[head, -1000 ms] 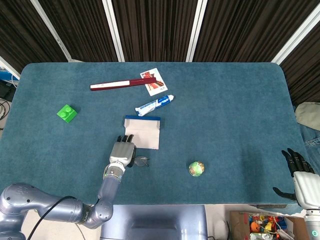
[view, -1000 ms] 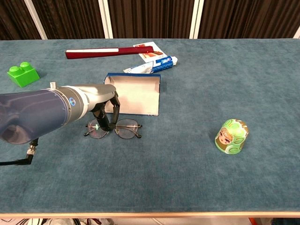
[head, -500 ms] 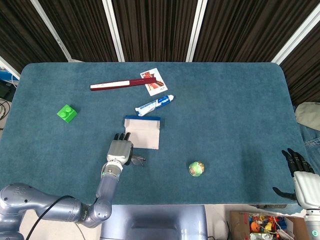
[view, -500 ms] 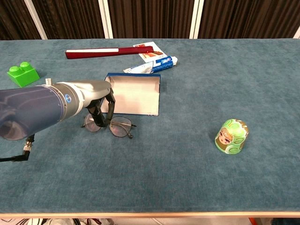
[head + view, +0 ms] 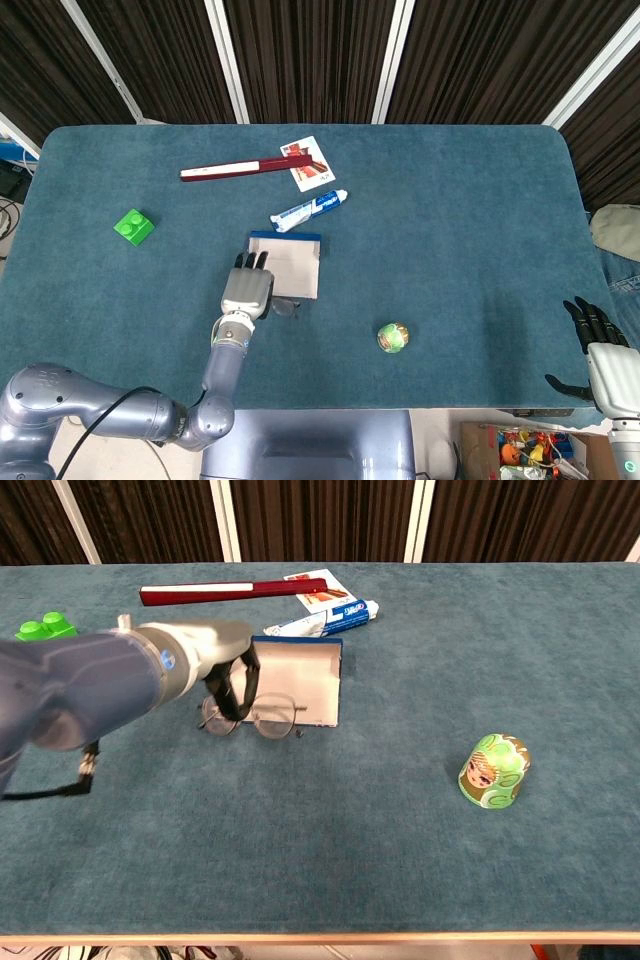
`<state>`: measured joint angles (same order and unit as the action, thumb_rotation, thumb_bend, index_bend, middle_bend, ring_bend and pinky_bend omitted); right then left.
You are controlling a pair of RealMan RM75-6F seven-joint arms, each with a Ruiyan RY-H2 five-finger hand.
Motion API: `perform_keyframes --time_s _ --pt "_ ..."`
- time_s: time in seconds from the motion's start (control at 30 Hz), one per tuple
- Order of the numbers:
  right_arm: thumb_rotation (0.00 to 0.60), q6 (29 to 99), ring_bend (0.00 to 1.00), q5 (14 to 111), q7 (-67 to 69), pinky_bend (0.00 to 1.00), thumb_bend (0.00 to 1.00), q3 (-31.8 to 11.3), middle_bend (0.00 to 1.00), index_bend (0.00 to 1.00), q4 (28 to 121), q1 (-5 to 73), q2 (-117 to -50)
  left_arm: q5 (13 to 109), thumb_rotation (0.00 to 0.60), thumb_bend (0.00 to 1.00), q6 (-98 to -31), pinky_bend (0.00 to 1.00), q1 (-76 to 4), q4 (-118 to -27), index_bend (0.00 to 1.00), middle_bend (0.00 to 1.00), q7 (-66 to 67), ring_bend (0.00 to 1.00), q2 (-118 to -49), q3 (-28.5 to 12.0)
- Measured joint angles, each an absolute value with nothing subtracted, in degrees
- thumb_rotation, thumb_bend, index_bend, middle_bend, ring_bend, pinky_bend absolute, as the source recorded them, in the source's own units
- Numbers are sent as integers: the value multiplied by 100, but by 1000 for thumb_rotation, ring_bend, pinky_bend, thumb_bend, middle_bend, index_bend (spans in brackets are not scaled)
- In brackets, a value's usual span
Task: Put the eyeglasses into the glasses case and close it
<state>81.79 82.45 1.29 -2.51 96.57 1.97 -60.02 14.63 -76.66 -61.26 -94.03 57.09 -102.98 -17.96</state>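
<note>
My left hand (image 5: 228, 675) grips the black thin-framed eyeglasses (image 5: 262, 721) by their bridge and holds them lifted off the cloth, over the near left edge of the open glasses case (image 5: 305, 680). In the head view the left hand (image 5: 247, 292) covers most of the eyeglasses (image 5: 286, 307), and the case (image 5: 293, 264), white inside with a blue rim, lies just beyond it. My right hand (image 5: 598, 345) hangs off the table's right front corner with its fingers spread and nothing in it.
A green round doll tin (image 5: 492, 770) sits to the right front. Behind the case lie a toothpaste tube (image 5: 325, 619), a card (image 5: 312, 588) and a dark red closed fan (image 5: 230, 591). A green toy brick (image 5: 42, 629) is at the far left.
My left hand has lifted the eyeglasses off the cloth and carried them back and to the right, up to the case's near edge. The right hand has not moved.
</note>
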Motion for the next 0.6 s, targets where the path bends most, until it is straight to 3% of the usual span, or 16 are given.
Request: perform_keyframes --time_s 0.33,0.6 --pt "600 8145 0 8196 141 168 23 -258 0 0 9685 202 -5990 1299 600 433 -7660 0 -6492 -8609 590 37 5979 0 -10613 -2297" --pt "600 8086 0 8119 163 168 24 -274 0 0 9695 217 -5983 1031 600 433 -7093 0 -6792 -7581 590 26 6037 0 -10891 -2715"
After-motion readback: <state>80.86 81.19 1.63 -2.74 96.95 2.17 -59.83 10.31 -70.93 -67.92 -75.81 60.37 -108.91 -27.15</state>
